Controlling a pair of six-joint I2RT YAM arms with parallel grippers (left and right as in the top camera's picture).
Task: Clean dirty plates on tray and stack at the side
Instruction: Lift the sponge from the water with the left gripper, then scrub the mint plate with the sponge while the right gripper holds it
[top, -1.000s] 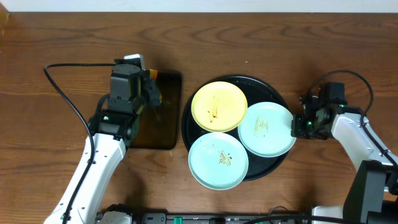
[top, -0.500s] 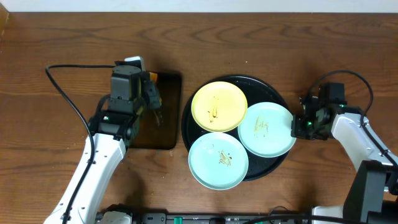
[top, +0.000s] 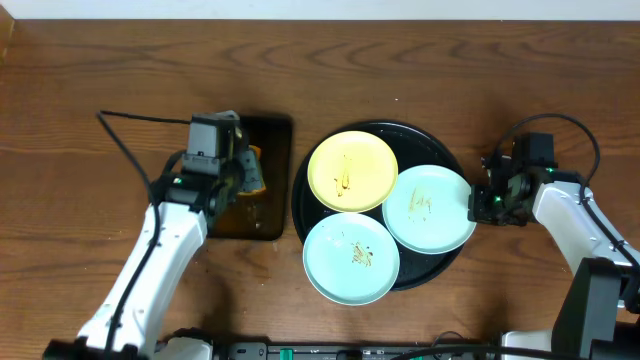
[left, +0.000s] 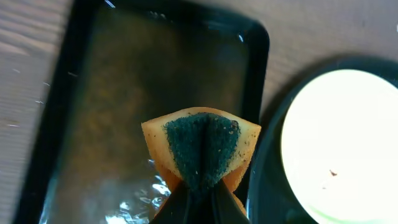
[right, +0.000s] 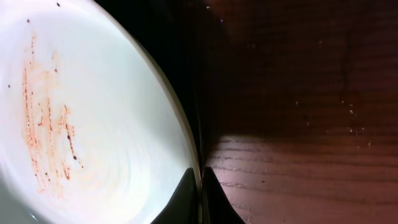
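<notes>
Three dirty plates lie on the round black tray (top: 440, 142): a pale yellow plate (top: 351, 171) at the back, a mint-white plate (top: 350, 257) at the front, and a mint-white plate (top: 428, 207) on the right. My right gripper (top: 477, 205) is shut on the right plate's rim (right: 186, 146), which bears orange-brown streaks. My left gripper (top: 248, 176) is shut on a folded orange sponge with a dark green pad (left: 202, 149), held above the small rectangular dark tray (left: 99, 118). The yellow plate shows at the right of the left wrist view (left: 345, 137).
The small rectangular tray (top: 270, 215) holds shallow water and sits just left of the round tray. A black cable (top: 130, 160) loops left of my left arm. Brown wood-grain tabletop (top: 90, 70) lies around both trays.
My left arm has swung and lowered the sponge toward the small tray, shifting toward its front. The right gripper and plates have not moved.
</notes>
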